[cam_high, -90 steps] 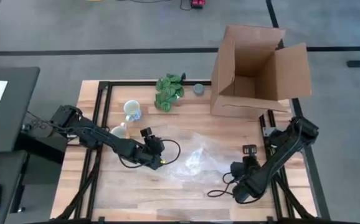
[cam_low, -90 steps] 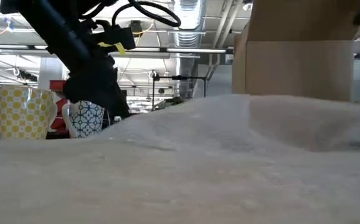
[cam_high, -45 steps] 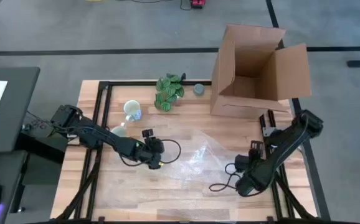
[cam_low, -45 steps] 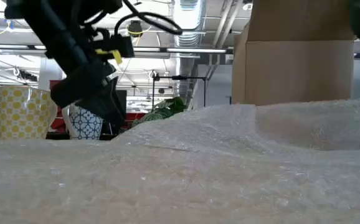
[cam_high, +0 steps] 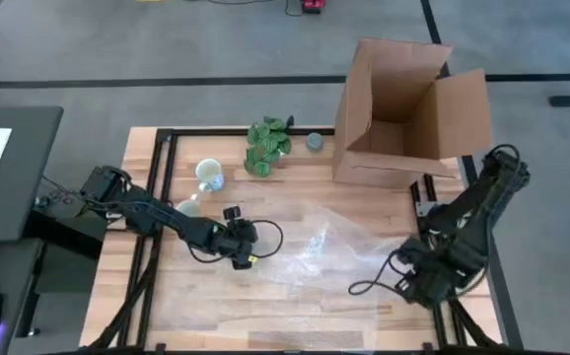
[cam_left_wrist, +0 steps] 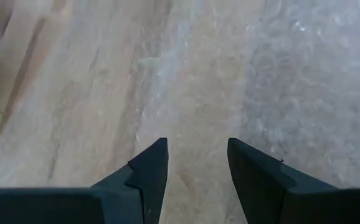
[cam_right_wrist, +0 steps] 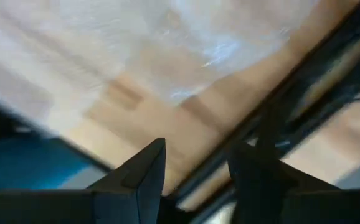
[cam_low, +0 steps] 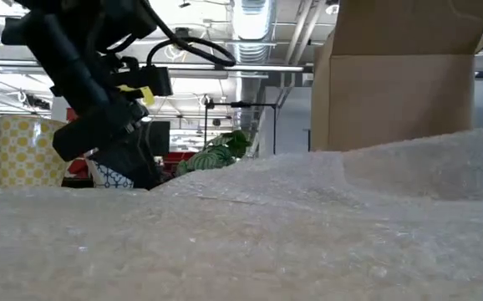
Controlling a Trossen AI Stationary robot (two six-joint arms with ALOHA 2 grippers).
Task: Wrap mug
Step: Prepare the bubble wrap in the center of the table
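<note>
Both hands gape empty; the mug [cam_high: 209, 176] stands behind the left hand [cam_high: 247, 258].

Even, diffuse overhead light fills the high view, with only faint shadows on the surface [cam_high: 265, 306]. In the low view the bubble wrap [cam_low: 250, 234] nearest the lens is soft, and bright ceiling lamps [cam_low: 250, 17] glare behind. The right wrist view is smeared with motion blur.

I am looking down on grey floor [cam_high: 216, 39] crossed by dark tape lines [cam_high: 216, 82], with a black desk [cam_high: 9, 173] standing beside the wooden table [cam_high: 295, 192]. Level across, ceiling ducting [cam_low: 254, 21] and strip lights [cam_low: 225, 67] are showing overhead.
</note>
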